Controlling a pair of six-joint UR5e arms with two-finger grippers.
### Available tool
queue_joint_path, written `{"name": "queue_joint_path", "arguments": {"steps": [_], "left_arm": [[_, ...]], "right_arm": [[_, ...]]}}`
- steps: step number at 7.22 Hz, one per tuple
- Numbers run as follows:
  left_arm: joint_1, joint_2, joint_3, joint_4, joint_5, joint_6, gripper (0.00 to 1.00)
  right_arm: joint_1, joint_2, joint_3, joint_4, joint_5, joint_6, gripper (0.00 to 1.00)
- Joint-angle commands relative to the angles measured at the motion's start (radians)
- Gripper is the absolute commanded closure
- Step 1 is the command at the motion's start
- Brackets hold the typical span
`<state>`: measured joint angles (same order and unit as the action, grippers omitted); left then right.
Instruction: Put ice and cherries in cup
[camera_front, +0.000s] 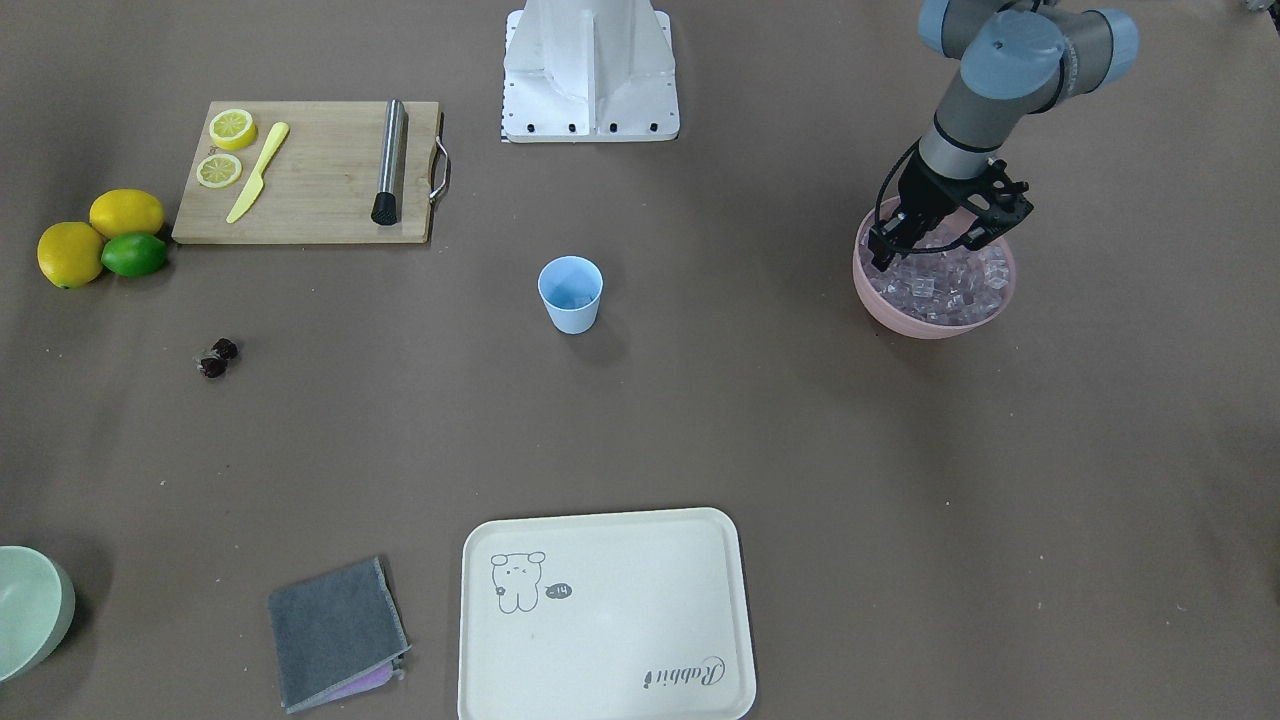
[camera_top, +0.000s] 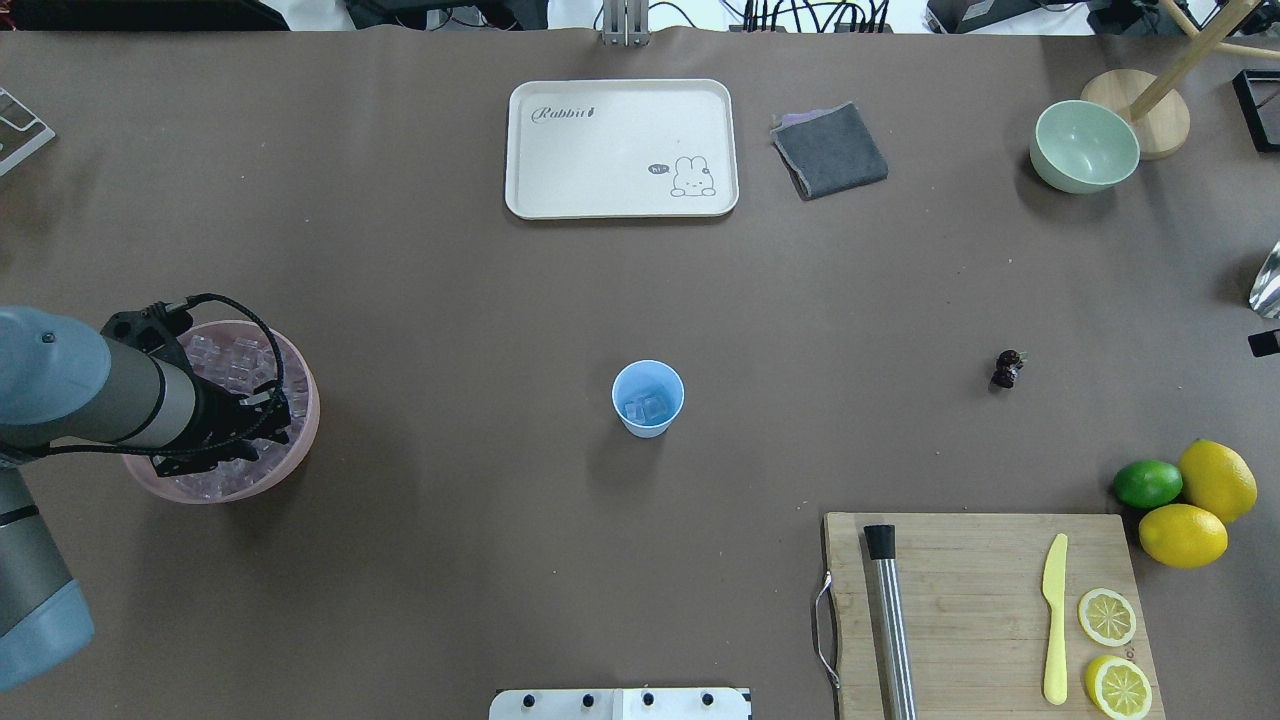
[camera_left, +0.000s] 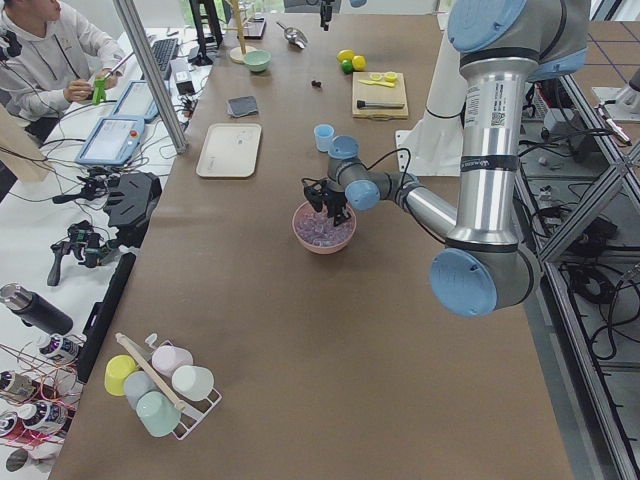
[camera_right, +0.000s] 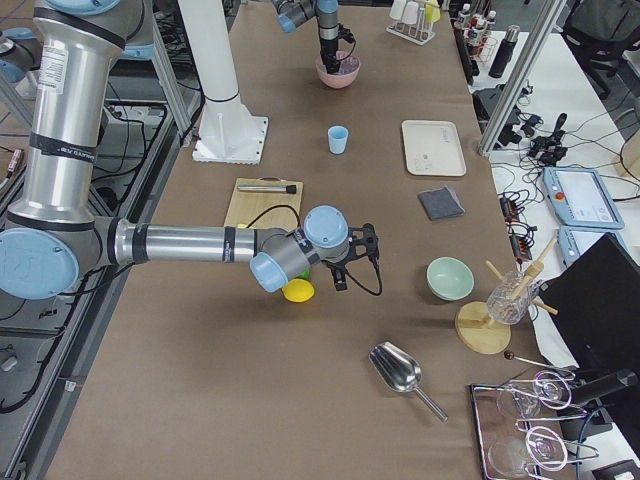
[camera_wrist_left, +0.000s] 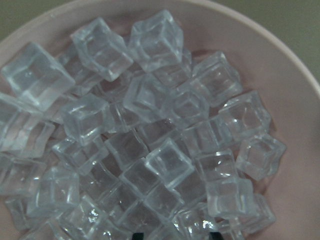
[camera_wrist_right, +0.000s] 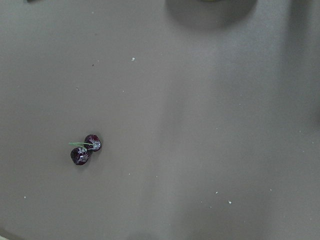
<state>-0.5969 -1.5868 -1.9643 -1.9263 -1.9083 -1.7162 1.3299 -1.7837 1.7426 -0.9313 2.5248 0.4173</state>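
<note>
Closest to the front lens, the brown table (camera_front: 900, 500) spreads wide. The robot's left arm (camera_front: 975, 120) leans over one side of it and the right arm (camera_right: 190, 243) reaches low near the lemons (camera_front: 125, 213). Next in size come the cream tray (camera_front: 605, 615) and the wooden board (camera_front: 310, 175), both well apart from the work. The pink bowl (camera_front: 935, 322) holds a heap of ice (camera_front: 950, 285), and the left tool (camera_front: 928, 248) is dipped into it with its fingers (camera_front: 881, 248) spread apart and nothing gripped that I can see. The blue cup (camera_front: 570, 295) stands upright mid-table with a couple of cubes already in its bottom. The cherries (camera_front: 217, 357) lie on bare table, well away from the cup. The right tool (camera_right: 352, 262) hangs above that area, with its fingers wide apart. To my eye the step is taking another cube. It would go best to straddle one cube sitting proud of the heap, squeeze squarely on its flat faces since they look slippery, then lift straight up past the rim before crossing to the cup
</note>
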Motion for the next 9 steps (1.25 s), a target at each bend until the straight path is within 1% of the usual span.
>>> {"name": "queue_joint_path", "arguments": {"steps": [1,2,3,4,5,6,7,8,9], "left_arm": [[0.006,0.004,-0.002,0.004,0.006,0.001,1.00],[-0.007,0.010,-0.020,0.006,-0.001,0.006,1.00],[-0.015,0.011,-0.043,0.007,-0.068,0.013,1.00],[-0.071,0.011,-0.069,0.024,-0.116,0.062,1.00],[-0.096,0.001,-0.097,0.067,-0.148,0.087,1.00],[-0.095,-0.033,-0.120,0.140,-0.152,0.087,1.00],[-0.096,-0.139,-0.125,0.227,-0.152,0.087,1.00],[-0.090,-0.297,-0.104,0.328,-0.150,0.076,1.00],[-0.075,-0.429,-0.075,0.410,-0.146,0.073,1.00]], "right_arm": [[0.000,-0.002,0.001,0.000,0.003,0.000,0.00],[0.000,-0.002,0.002,0.000,0.003,0.001,0.00],[-0.001,-0.002,0.002,0.000,0.003,0.002,0.00],[0.000,-0.002,0.003,0.000,0.003,0.002,0.00],[0.000,-0.008,0.006,0.002,0.003,0.000,0.00],[0.000,-0.011,0.008,0.000,0.003,0.001,0.00],[0.000,-0.011,0.008,0.000,0.003,0.002,0.00],[-0.001,-0.011,0.008,0.000,0.003,0.002,0.00],[-0.002,-0.010,0.009,0.000,0.002,0.003,0.00]]}}
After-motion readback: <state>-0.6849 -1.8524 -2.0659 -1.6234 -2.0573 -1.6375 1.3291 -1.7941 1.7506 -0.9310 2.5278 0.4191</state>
